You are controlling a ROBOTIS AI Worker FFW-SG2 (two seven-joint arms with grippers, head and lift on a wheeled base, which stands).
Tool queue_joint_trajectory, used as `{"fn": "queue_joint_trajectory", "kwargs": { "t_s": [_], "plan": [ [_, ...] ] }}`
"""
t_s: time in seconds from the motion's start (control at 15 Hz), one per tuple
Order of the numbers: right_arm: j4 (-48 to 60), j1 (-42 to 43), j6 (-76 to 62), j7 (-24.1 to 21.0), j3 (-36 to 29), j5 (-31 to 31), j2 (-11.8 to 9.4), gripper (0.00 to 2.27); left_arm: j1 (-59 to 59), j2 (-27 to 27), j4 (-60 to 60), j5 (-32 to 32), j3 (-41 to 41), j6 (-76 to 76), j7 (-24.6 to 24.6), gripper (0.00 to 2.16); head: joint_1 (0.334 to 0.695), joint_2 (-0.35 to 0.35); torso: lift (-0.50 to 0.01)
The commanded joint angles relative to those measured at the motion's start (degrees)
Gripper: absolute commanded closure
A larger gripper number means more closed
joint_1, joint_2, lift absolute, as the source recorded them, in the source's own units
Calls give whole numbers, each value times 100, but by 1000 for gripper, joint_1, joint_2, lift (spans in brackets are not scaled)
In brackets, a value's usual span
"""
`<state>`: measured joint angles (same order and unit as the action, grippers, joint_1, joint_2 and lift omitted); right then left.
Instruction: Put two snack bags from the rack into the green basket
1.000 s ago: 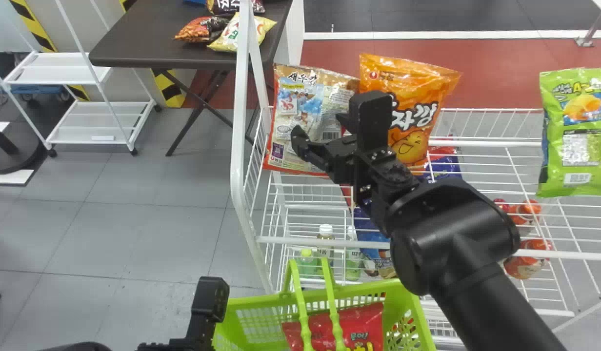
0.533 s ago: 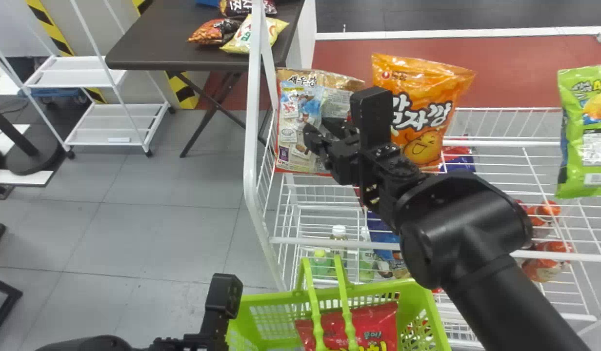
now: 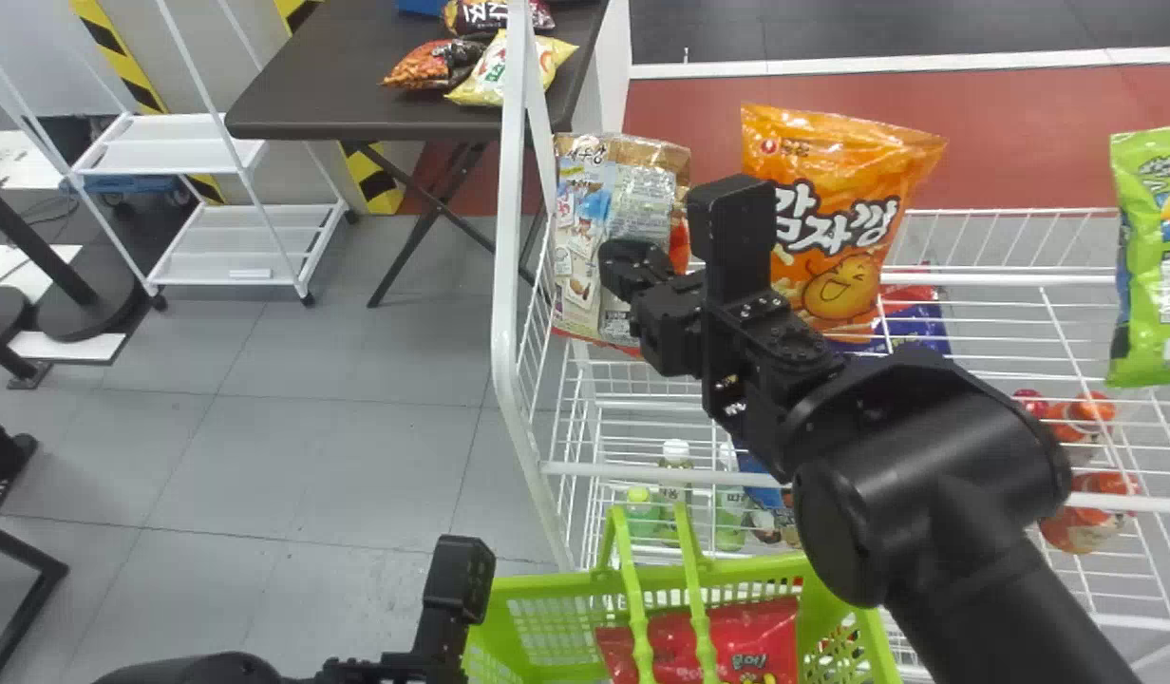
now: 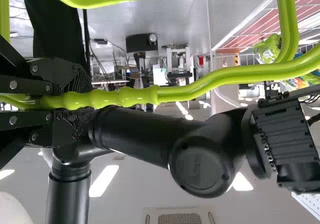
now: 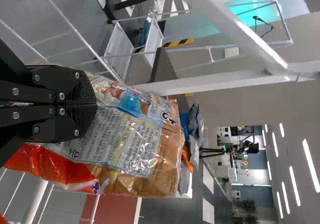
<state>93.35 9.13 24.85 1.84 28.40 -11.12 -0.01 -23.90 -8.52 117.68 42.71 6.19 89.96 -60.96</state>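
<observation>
Foil getting squeezed, basically: pinching the silver-and-brown snack bag (image 3: 580,228) upright with the right gripper (image 3: 617,270), upper middle of the head view, at the left end of the white wire rack (image 3: 984,279). Pressing both fingers nearly together in the right wrist view, and creasing the packet around the tips. Hanging on with the left gripper (image 3: 438,655) too, bottom edge and left of centre in the head view, closing snugly around a handle (image 4: 200,86) of the green basket (image 3: 737,570). Seeing a red snack bag (image 3: 761,627) inside that basket, lower middle of the frame. Also spotting an orange snack bag (image 3: 841,218) near the right gripper, on its right side, plus a lime green snack bag (image 3: 1141,332) getting cut off by the right edge. Noticing drink bottles (image 3: 642,522) below centre through the wires, and more snack packets (image 3: 552,62) lying on a dark table (image 3: 329,85), upper left.
</observation>
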Motion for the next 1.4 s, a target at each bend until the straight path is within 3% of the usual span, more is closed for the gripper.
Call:
{"fn": "queue_joint_trajectory", "kwargs": {
  "t_s": [0.0,0.2,0.47,0.6,0.73,1.0,1.07,1.2,1.33],
  "plan": [
    [676,-412,95,-9,51,-145,-157,2159,-1,17,9,0,-31,7,14,1065,695,159,-3],
    [1652,-1036,359,-96,43,-215,-720,2159,-1,17,53,0,-57,7,23,1065,695,163,-3],
    [3286,-2021,904,-176,-511,-699,-1643,2159,-10,26,62,0,-57,7,23,1065,695,100,-3],
    [4104,-2530,1220,-184,-854,-883,-1959,2159,-10,26,97,0,-57,7,32,1065,695,53,-3],
    [4816,-3084,1431,-193,-1267,-1138,-2311,2159,-10,52,106,0,-57,7,32,1065,695,-13,-3],
    [6152,-4323,2082,-202,-2700,-1885,-2961,2159,-62,70,150,0,-48,7,41,1065,695,-104,-3],
    [6398,-4525,2222,-220,-3051,-2131,-3172,2159,-186,96,194,0,13,7,14,1065,695,-160,-3],
    [6547,-4692,2503,-246,-3429,-2448,-3427,2159,-396,149,325,-9,163,7,-12,1065,695,-211,-3],
    [6723,-5044,2785,-220,-3754,-2623,-3462,2159,-396,149,352,-9,198,7,-21,1065,695,-254,-3]
  ]
}}
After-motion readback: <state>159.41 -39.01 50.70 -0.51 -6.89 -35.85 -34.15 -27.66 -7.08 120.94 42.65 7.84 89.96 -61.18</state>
